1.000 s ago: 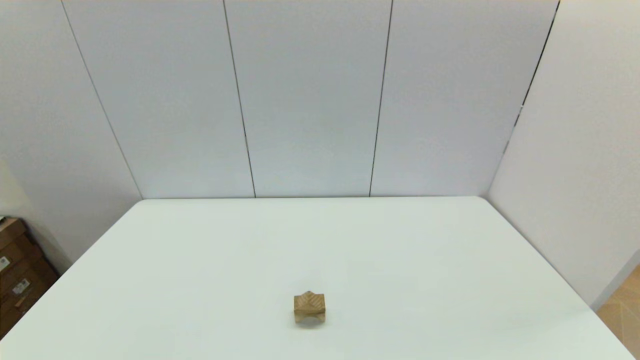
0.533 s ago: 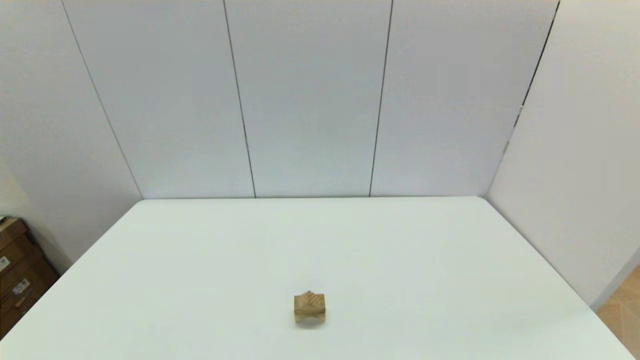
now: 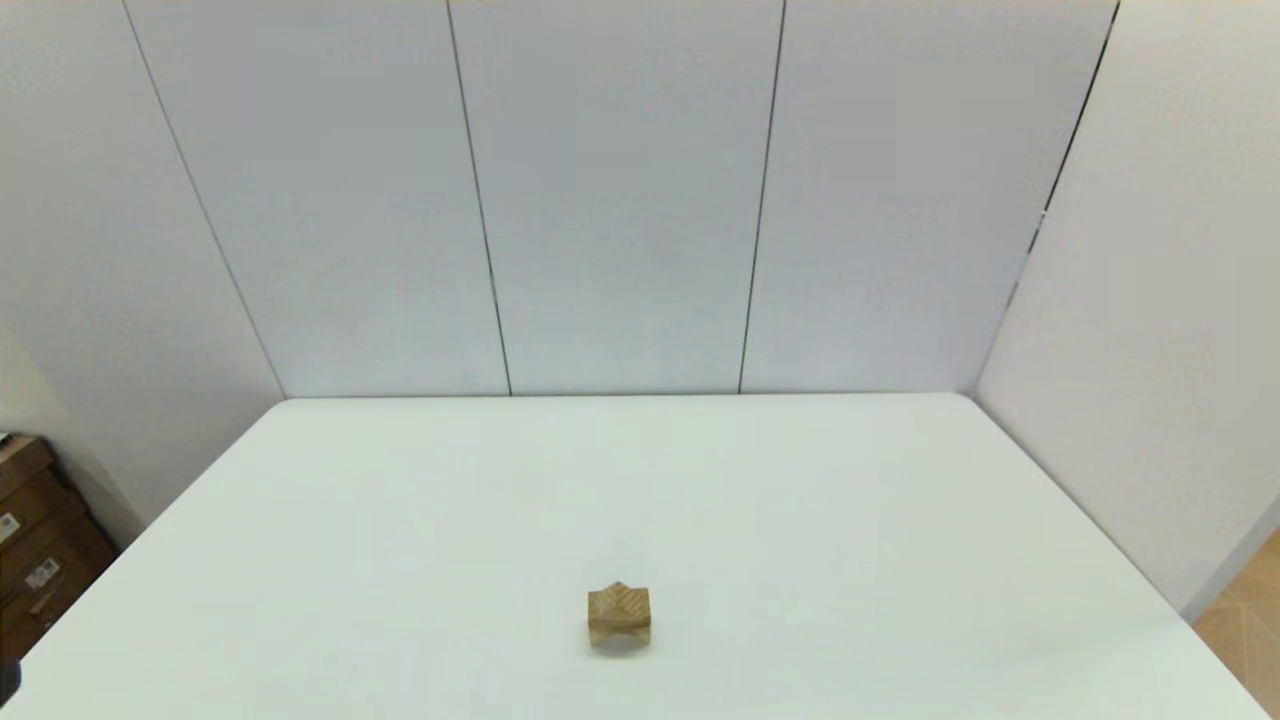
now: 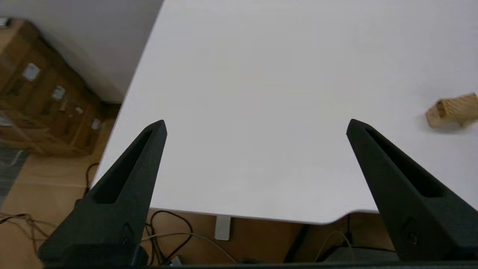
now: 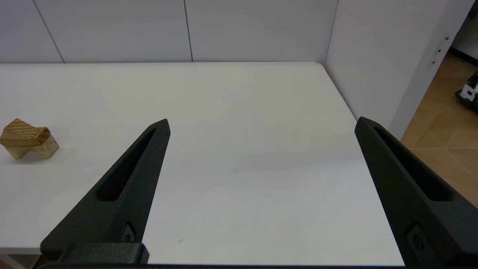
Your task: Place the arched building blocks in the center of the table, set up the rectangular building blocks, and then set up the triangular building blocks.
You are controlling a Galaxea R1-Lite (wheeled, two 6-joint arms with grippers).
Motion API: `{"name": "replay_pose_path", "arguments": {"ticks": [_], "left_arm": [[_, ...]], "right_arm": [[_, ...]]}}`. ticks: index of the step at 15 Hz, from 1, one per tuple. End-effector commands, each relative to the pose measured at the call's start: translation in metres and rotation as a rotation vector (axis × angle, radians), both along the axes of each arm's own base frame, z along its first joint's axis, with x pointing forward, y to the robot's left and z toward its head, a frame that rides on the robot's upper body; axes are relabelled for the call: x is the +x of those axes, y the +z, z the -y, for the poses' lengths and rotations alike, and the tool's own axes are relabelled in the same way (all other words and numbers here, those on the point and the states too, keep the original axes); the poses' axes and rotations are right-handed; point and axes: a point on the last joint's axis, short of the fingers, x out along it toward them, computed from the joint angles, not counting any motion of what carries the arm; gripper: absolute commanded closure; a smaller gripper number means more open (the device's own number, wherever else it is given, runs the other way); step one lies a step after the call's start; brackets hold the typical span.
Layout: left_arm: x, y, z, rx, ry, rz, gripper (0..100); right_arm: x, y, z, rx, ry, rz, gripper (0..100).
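A small stack of light-wood blocks stands near the middle of the white table. The triangular block sits on top, ridge up, with chevron grain lines. At the bottom is the arched block, its curved cut-out facing the table. I cannot tell the rectangular block apart within the stack. My left gripper is open over the table's near left corner, with the stack far off to its side. My right gripper is open and empty over the table's right part, well away from the stack.
White wall panels enclose the table at the back and right. Cardboard boxes stand on the floor left of the table, and cables lie below its near edge. A dark sliver of the left arm shows at the lower left.
A dark sliver of the left arm has appeared at the head view's lower left edge. The stack has not moved.
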Motion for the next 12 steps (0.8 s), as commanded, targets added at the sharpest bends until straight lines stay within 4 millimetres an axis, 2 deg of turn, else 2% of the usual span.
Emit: {"name": "replay_pose_path", "arguments": {"ticks": [1,8,12], "left_arm": [[-0.013,-0.025,0.002,-0.026,-0.057,-0.001,0],[-0.028,-0.061,0.003,-0.020,-0.070,0.006,0],[-0.035,-0.075,0.003,-0.017,-0.076,0.030,0]], "right_arm": [[0.000,0.000,0.000,0.000,0.000,0.000,0],[0.000,0.000,0.000,0.000,0.000,0.001,0],[0.000,0.000,0.000,0.000,0.002,0.001,0]]}}
